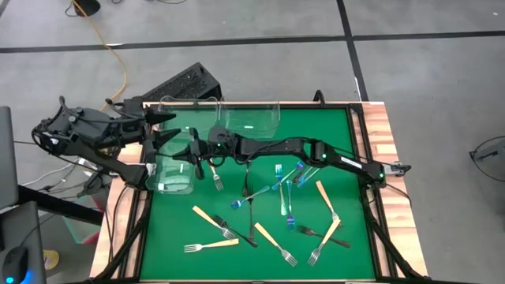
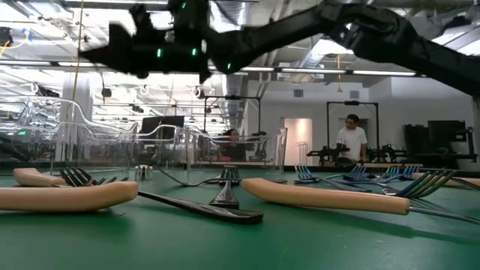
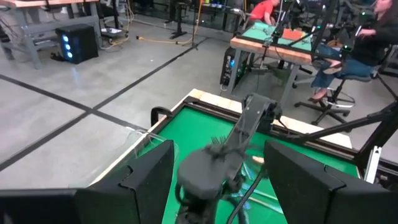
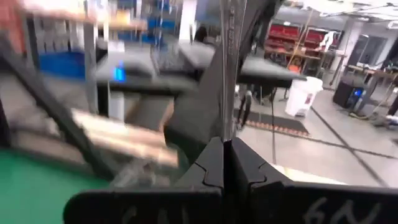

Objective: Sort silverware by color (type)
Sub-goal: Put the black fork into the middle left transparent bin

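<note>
The right gripper reaches across the green mat to the bins at the far left corner. Its fingers are pressed together on a thin fork pointing out level ahead of them; the fork's colour is hard to make out, and from above it shows as a thin dark line. The left gripper hovers beside the bins, fingers spread apart, holding nothing. The other forks lie scattered on the mat, several overlapping.
</note>
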